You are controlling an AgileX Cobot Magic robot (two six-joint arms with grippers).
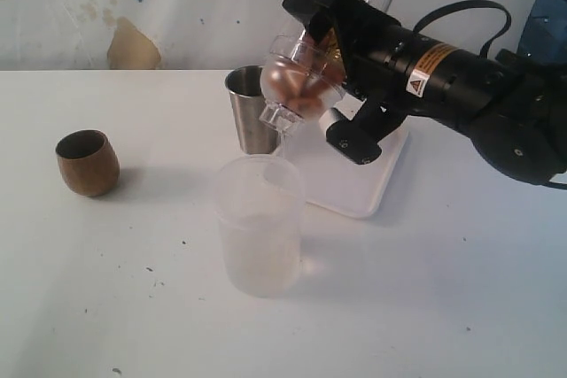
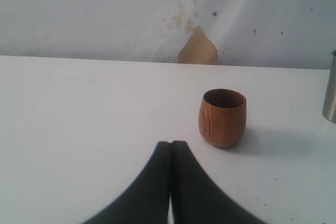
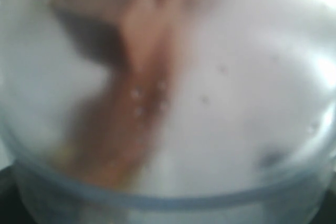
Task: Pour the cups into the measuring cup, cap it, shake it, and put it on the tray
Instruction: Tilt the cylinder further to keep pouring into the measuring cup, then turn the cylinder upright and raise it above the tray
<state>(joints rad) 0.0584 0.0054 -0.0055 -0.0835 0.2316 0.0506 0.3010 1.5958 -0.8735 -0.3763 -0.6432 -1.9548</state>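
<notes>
The tilted measuring cup (image 1: 301,77) is gripped aloft by the right tool (image 1: 323,46) beside the steel tumbler (image 1: 248,117). The left tool (image 2: 171,182) is closed on nothing. Its brown contents could be spilled if it is poorly sealed.

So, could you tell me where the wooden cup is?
In the exterior view the wooden cup stands upright on the table, at the left, well apart from the steel tumbler.

The right arm's (image 1: 443,77) jaws grip the tilted measuring cup (image 1: 299,77) above the frosted cup (image 1: 260,227). The wooden cup (image 1: 87,163) stands well apart.
</notes>
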